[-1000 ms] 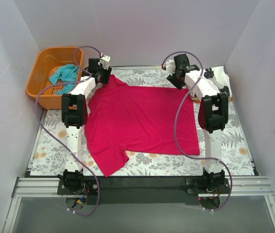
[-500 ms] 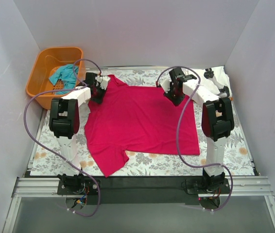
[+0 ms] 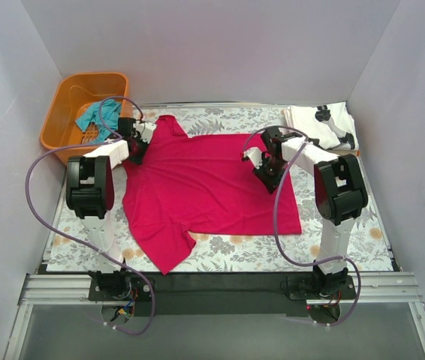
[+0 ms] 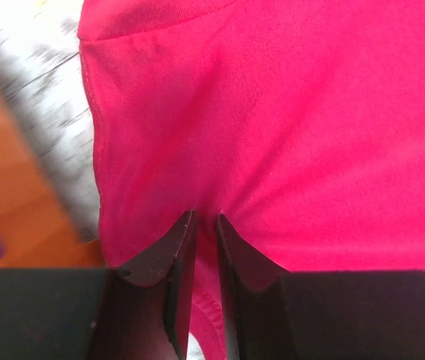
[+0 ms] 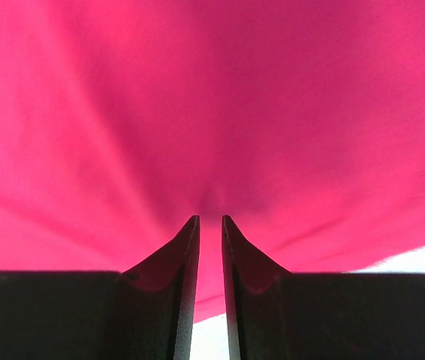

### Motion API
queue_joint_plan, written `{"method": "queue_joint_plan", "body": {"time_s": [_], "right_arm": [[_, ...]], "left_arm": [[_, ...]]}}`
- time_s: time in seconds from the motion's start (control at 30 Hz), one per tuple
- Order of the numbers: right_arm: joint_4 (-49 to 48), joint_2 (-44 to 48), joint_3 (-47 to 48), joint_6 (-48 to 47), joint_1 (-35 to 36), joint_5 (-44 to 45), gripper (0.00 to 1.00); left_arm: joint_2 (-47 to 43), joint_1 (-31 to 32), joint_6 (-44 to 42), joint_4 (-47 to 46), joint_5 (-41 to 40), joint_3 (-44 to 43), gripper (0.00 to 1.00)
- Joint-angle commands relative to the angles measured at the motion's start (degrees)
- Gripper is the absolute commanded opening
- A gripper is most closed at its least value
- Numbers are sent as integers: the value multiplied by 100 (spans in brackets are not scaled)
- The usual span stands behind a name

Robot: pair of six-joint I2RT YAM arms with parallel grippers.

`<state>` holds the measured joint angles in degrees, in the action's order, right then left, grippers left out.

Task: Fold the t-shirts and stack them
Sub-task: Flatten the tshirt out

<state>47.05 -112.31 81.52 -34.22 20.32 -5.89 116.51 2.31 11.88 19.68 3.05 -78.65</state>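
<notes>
A magenta-red t-shirt (image 3: 205,191) lies spread across the floral table cover. My left gripper (image 3: 134,147) is shut on a pinch of cloth at its far left shoulder, and red fabric fills the left wrist view between the fingers (image 4: 205,217). My right gripper (image 3: 266,174) is shut low over the right part of the shirt; in the right wrist view the cloth bunches at the fingertips (image 5: 210,219). A white t-shirt (image 3: 321,124) with black marks lies folded at the back right. A teal t-shirt (image 3: 92,114) sits crumpled in the basket.
An orange plastic basket (image 3: 58,127) stands at the back left, off the table cover. The floral cover (image 3: 348,217) shows bare to the right and along the near edge. Grey walls enclose the table on three sides.
Both grippers moved toward the near side over the red shirt, which shifted slightly left. The right corner has come inward, and my right arm hides less of the white shirt behind.
</notes>
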Motion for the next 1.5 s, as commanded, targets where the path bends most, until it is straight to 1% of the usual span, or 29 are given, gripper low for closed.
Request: {"method": "queue_joint_plan", "body": {"time_s": [0.0,0.1,0.13,0.2,0.23,0.4,0.53,0.57,0.6,0.63,0.67,0.7,0.77,0.8,0.83,0.87,0.93,1.13,1.47], "right_arm": [[129,61,-233,213,245,-570,22],[94,25,-277,301,482,-633,22],[103,25,-259,328,543,-641,22],[112,25,-137,380,552,-581,22],[112,34,-84,398,544,-493,22],[147,367,119,504,368,-133,24],[261,824,-152,407,368,-26,26],[270,955,-232,407,368,-52,26],[331,1000,-302,407,368,-70,26],[358,1027,-468,398,368,-88,25],[384,1053,-548,381,368,-88,24],[436,1045,-627,389,377,-96,23],[516,1019,-855,381,377,-140,21],[542,1010,-935,381,377,-140,20],[577,983,-1005,381,394,-140,20],[595,931,-1137,381,394,-140,19],[709,861,-1234,363,447,-132,18],[788,684,-1507,372,473,-140,18],[990,816,-1753,267,535,-211,18]], "left_arm": [[39,-222,-274,563,-498,25,18],[109,-222,-274,773,-332,-334,21],[109,-222,-283,852,8,-526,25],[83,-213,-248,1002,230,-703,28],[74,-196,-187,1089,527,-809,31],[-14,102,148,1222,828,-1293,33],[29,331,464,1056,847,-1486,35],[108,358,551,960,786,-1582,35],[239,393,779,941,611,-1957,34],[597,393,920,941,548,-2178,33],[775,385,1078,941,495,-2450,31],[977,385,1236,958,486,-2879,30],[1434,393,1439,906,530,-3251,29],[1567,411,1518,880,556,-3401,29],[1707,428,1615,888,548,-3759,28],[1996,455,1616,949,513,-3893,28],[2182,551,1616,993,434,-4157,28],[2201,675,1651,854,539,-3965,30],[2464,877,1827,449,609,-4290,31]]}}
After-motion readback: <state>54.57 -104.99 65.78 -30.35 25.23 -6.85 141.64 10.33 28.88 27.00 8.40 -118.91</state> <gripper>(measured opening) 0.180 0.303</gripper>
